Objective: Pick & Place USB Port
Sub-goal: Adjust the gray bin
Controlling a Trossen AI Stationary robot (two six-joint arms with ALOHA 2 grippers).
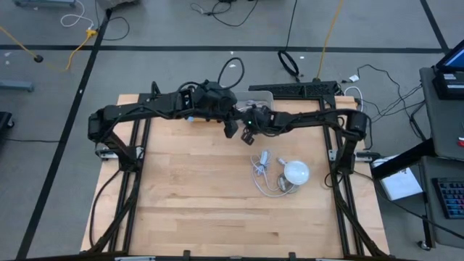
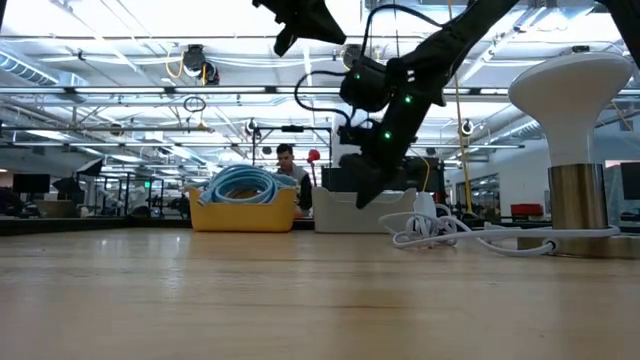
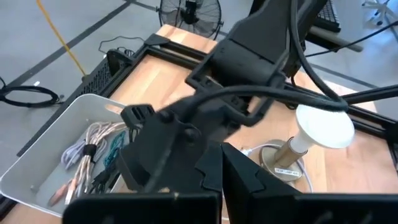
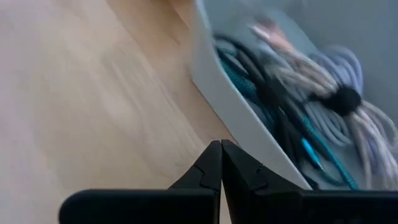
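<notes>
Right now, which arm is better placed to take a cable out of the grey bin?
Probably the right. The right gripper hangs with fingers closed just beside the grey bin, whose cables lie right ahead. The left gripper is also near, but the right arm crosses in front of it.

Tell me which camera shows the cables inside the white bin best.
The left wrist view: it looks down into the white bin and shows the bundled cables sharply. The right wrist view shows the same cables close but blurred. The high view hides most of the bin behind the arms; the low view shows only its side wall.
</notes>
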